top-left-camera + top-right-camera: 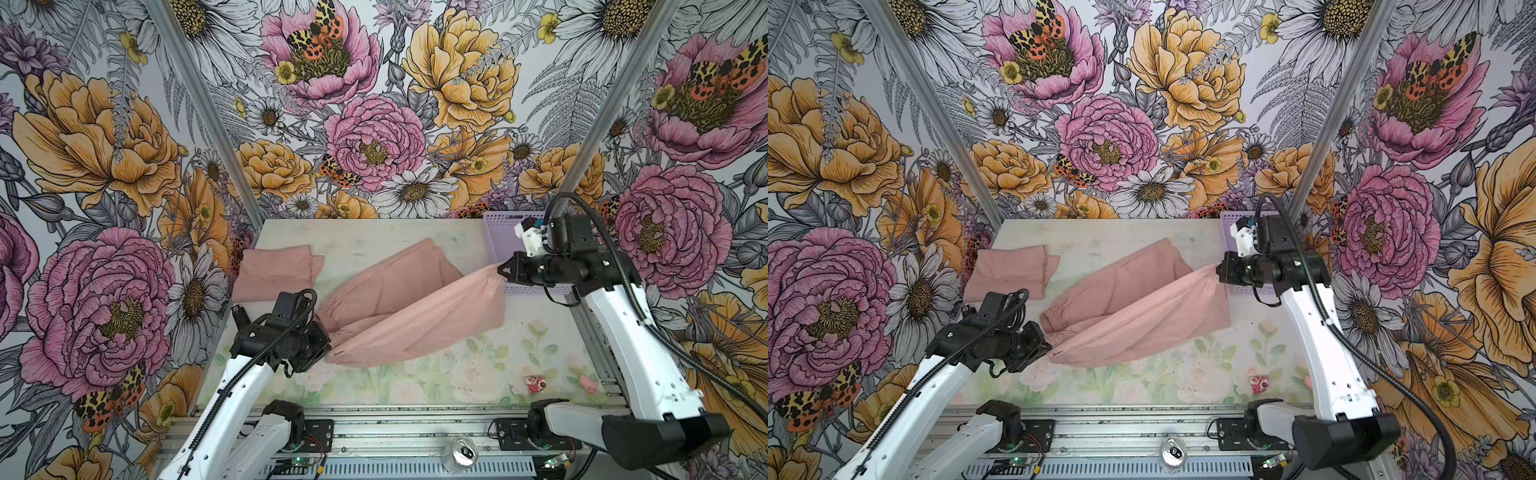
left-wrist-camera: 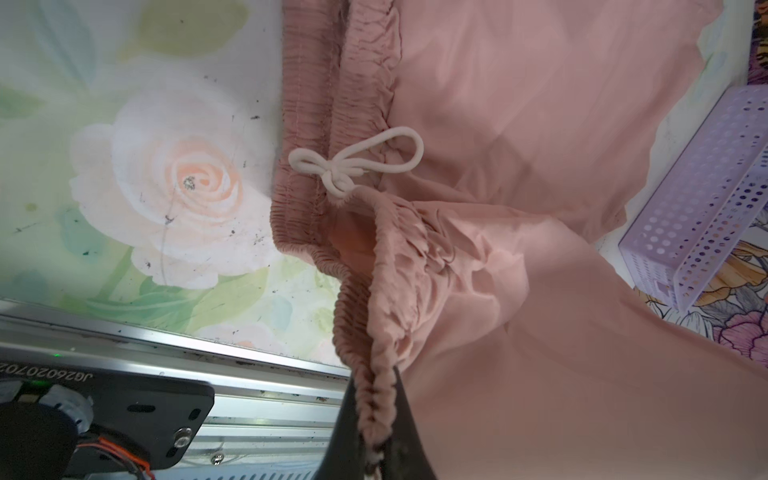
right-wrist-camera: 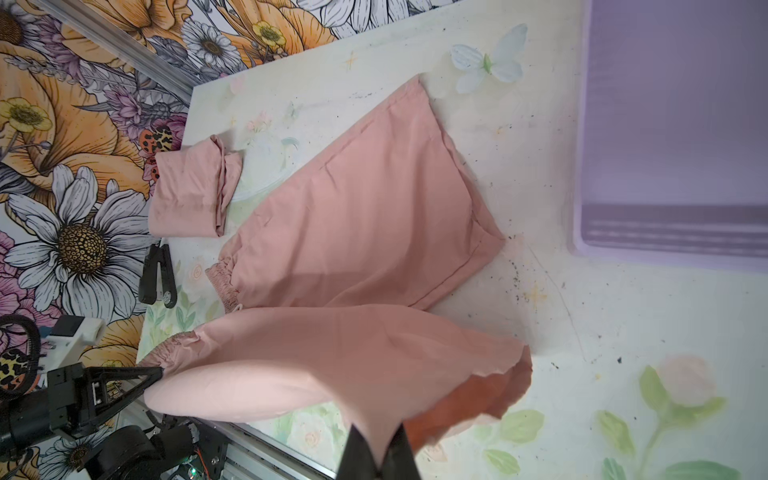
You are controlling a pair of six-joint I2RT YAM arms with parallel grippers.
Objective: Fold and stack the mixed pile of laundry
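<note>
Over the table, shorts stretched, left pincer clamping waistband, right pincer clamping leg

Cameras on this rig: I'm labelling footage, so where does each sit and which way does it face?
Top views: high at the front, looking down and back at the table, pink shorts, left gripper and right gripper on their arms.
Left wrist: behind the left fingers, facing along them at the waistband they pinch.
Right wrist: behind the right fingers, facing the pinched leg hem and the left gripper beyond.
Shared: both wrist views show the lavender basket.
</note>
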